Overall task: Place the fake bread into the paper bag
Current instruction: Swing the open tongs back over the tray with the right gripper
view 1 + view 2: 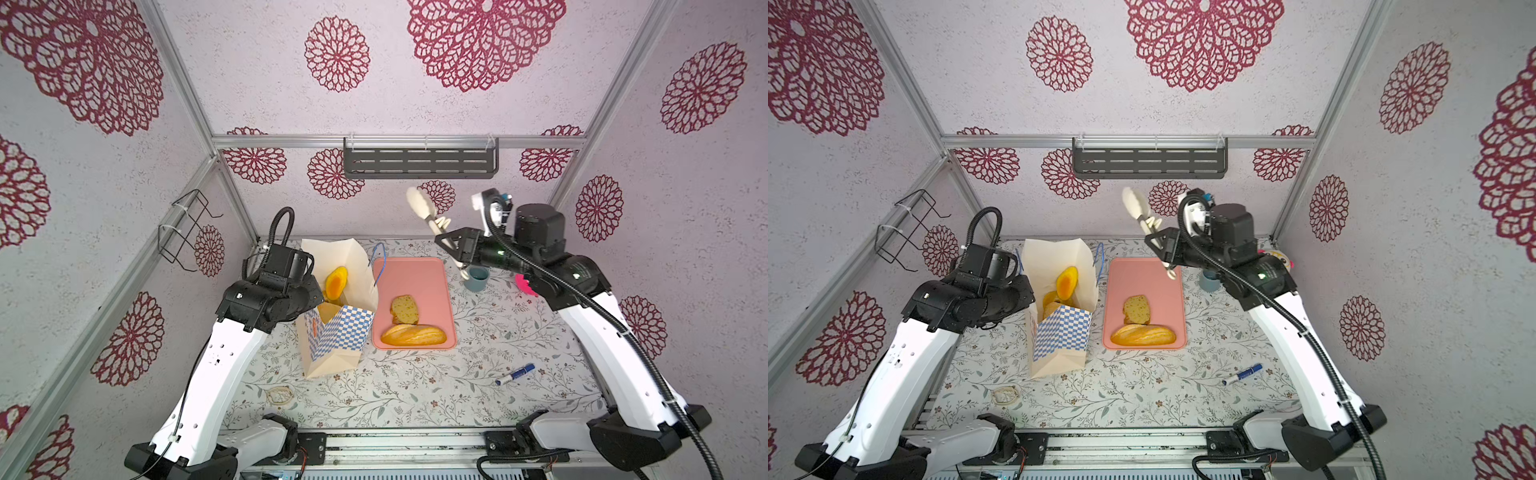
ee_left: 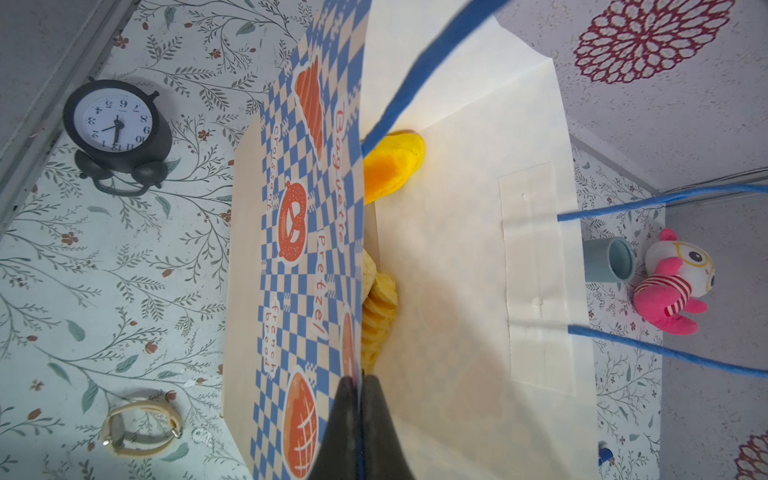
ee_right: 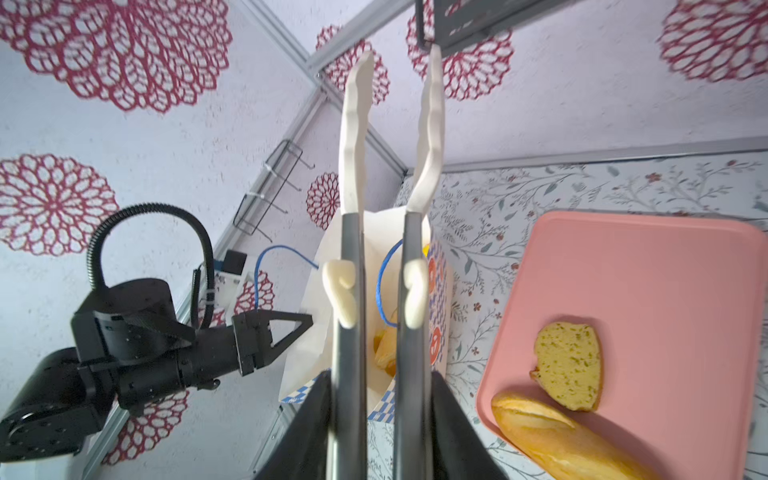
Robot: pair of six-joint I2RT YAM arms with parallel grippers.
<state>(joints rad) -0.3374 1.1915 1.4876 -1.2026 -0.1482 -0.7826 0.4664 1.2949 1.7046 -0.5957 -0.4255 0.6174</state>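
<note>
The paper bag (image 1: 336, 343) (image 1: 1059, 340) stands open left of the pink tray (image 1: 415, 274). My left gripper (image 2: 359, 380) is shut on the bag's checkered rim, one finger inside and one outside. Yellow fake bread (image 1: 336, 282) (image 2: 392, 166) lies inside the bag. On the tray lie a long loaf (image 1: 413, 335) (image 3: 561, 440) and a speckled slice (image 1: 404, 309) (image 3: 567, 365). My right gripper (image 3: 380, 378) (image 1: 451, 245) is shut on the grey handles of tongs (image 3: 353, 270), raised above the tray's far end. Their white tips (image 1: 419, 203) stand apart with nothing between them.
A black alarm clock (image 2: 116, 124) and a wristwatch (image 2: 141, 428) lie left of the bag. A blue-grey cup (image 1: 476, 278) and a pink plush toy (image 2: 673, 282) sit right of the tray. A blue marker (image 1: 515, 374) lies front right. A dark shelf (image 1: 419, 158) hangs on the back wall.
</note>
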